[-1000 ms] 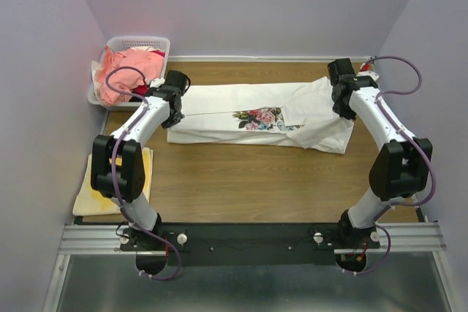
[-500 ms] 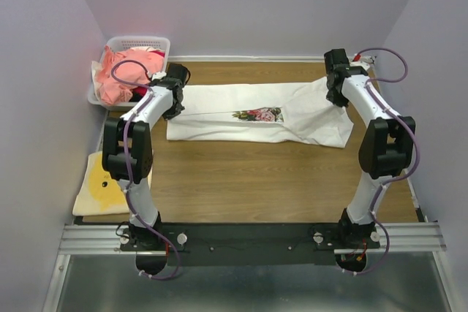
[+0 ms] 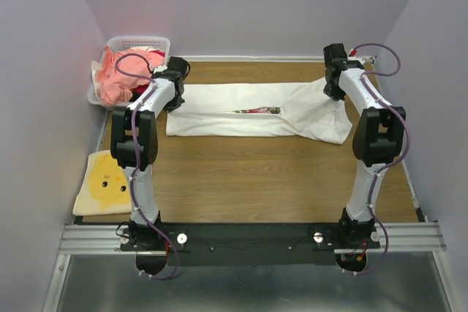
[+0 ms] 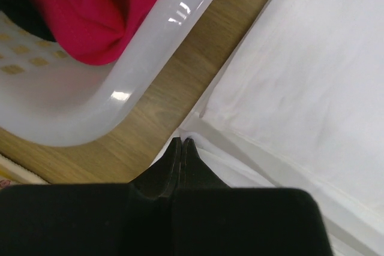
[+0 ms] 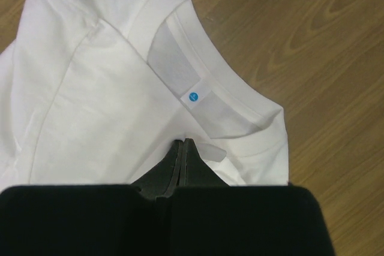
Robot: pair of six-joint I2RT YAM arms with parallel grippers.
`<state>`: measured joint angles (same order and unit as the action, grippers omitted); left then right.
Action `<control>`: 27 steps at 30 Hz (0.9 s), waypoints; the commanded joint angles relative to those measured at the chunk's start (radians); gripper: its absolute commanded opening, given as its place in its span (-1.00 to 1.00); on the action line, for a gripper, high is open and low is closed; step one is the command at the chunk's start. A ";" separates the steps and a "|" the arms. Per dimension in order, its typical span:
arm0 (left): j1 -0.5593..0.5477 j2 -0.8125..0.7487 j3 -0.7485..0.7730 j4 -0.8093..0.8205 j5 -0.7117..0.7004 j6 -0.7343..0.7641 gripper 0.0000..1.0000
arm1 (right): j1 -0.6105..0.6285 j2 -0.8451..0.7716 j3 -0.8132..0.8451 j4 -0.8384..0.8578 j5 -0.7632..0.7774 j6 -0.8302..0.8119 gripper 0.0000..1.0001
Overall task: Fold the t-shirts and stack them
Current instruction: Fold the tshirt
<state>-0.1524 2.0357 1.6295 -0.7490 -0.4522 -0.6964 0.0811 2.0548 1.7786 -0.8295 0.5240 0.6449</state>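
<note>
A white t-shirt (image 3: 256, 120) lies lengthwise across the far half of the table, folded over so that only a sliver of its floral print (image 3: 257, 110) shows. My left gripper (image 3: 174, 84) is shut on its left edge (image 4: 240, 166), pinching the cloth beside the basket. Over at the collar end, my right gripper (image 3: 335, 82) is shut on the fabric just below the neckband (image 5: 234, 103), near a small blue-dotted label (image 5: 192, 96). A salmon-pink t-shirt (image 3: 117, 72) and a red one (image 4: 90, 10) are heaped in the basket.
The white lattice basket (image 3: 140, 40) stands at the far left corner, its rim (image 4: 156, 40) close to my left fingers. A folded yellow cloth with a face print (image 3: 108, 182) lies at the near left. Purple walls close in on three sides.
Both grippers have moved toward the far edge, carrying the shirt's layer over itself. The floral print, partly visible a second ago, is now nearly covered. The yellow cloth is more exposed.
</note>
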 commanded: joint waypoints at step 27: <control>-0.022 -0.028 0.064 0.057 0.023 0.147 -0.10 | 0.003 -0.087 -0.148 0.089 -0.237 -0.070 0.26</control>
<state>-0.1406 2.0945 1.7435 -0.7376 -0.4786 -0.5949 0.0708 2.0861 1.7748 -0.7719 0.3611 0.5781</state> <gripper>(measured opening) 0.455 0.649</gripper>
